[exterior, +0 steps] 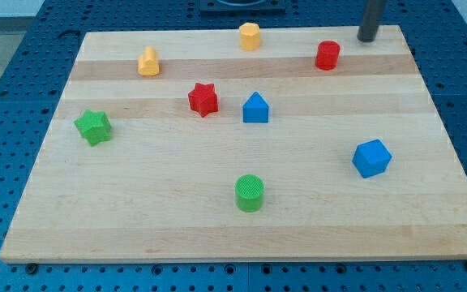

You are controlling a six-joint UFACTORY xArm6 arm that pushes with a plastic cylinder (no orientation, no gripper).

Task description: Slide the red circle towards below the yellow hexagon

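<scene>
The red circle (327, 55) is a short red cylinder near the board's top right. The yellow hexagon (250, 36) stands at the top edge, left of the red circle and a little higher in the view. My tip (367, 38) is the lower end of the dark rod at the top right. It is moving, up and to the right of the red circle, with a small gap between them.
A yellow rounded block (148, 62) sits at the top left. A red star (203, 99) and a blue house-shaped block (255, 108) sit mid-board. A green star (94, 126) is at the left, a green circle (250, 193) at the bottom centre, a blue hexagon-like block (371, 158) at the right.
</scene>
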